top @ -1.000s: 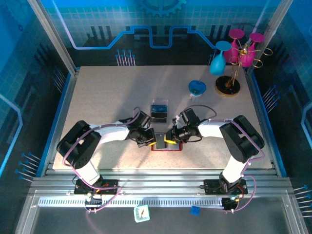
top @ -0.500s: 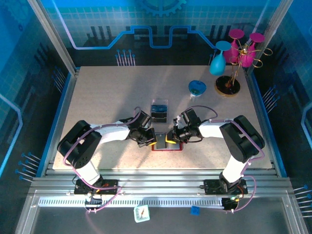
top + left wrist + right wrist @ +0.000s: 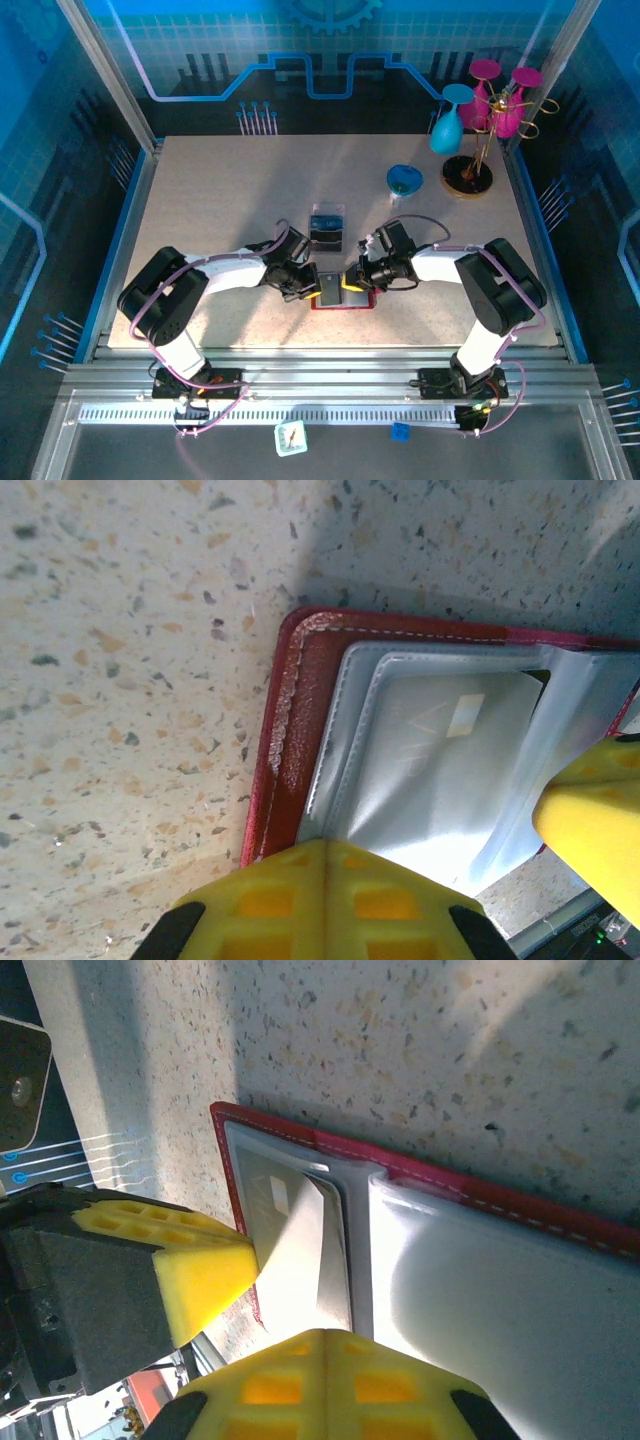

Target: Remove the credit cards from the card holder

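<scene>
**A:** The left gripper (image 3: 312, 286) has its yellow fingers pressed together with nothing between them, tips down on the left leaf of the card holder (image 3: 340, 304). The right gripper (image 3: 353, 281) is also closed and bears on the holder from the right. Whether a sleeve edge is nipped there cannot be told.

**B:** Where does the holder lie?

**A:** Open and flat at the near middle of the table (image 3: 220, 200), between the two arms. One of the credit cards (image 3: 450, 750), pale grey with a lighter patch, sits inside a clear sleeve of the left leaf.

**B:** How is this step done well?

**A:** In my judgement, one closed tip should pin the leaf so the holder cannot slide. The other should work the card toward the sleeve's open edge, then part its fingers to take the exposed edge. The limp sleeve may lift with the card, so the pull should run along the pocket, not upward.

**B:** Materials?

**A:** The cover is red and leather-like, with a white stitched line and rounded corners. The sleeves are thin, glossy, wrinkled film, and the table is matte and speckled like stone. Just beyond the holder stands a clear box (image 3: 327, 228) with dark and blue contents. At the far right are a blue dish (image 3: 405, 180) and a rack of coloured glasses (image 3: 480, 110).
</scene>
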